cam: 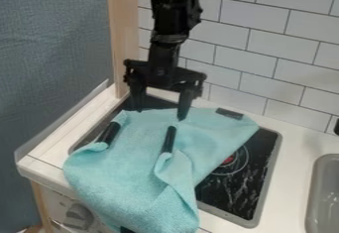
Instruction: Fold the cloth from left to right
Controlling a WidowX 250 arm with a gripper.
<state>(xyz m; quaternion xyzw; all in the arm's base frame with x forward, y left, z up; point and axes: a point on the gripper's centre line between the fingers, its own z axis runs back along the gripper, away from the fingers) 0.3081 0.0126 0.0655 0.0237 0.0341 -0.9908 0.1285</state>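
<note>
The black gripper hangs from the top of the view over the far edge of the cloth, its two fingers spread wide apart with nothing between them. Whether the fingertips touch the fabric, I cannot tell. A teal cloth lies rumpled across the stove top, with its near part hanging over the counter's front edge. Several dark strips show on it: at the left edge, in the middle by a raised fold, at the far right corner and at the bottom.
Under the cloth is a black stove top, bare at its right side. A grey sink sits at the right edge. White tiled wall stands behind, a wooden post at back left, and a knob on the front.
</note>
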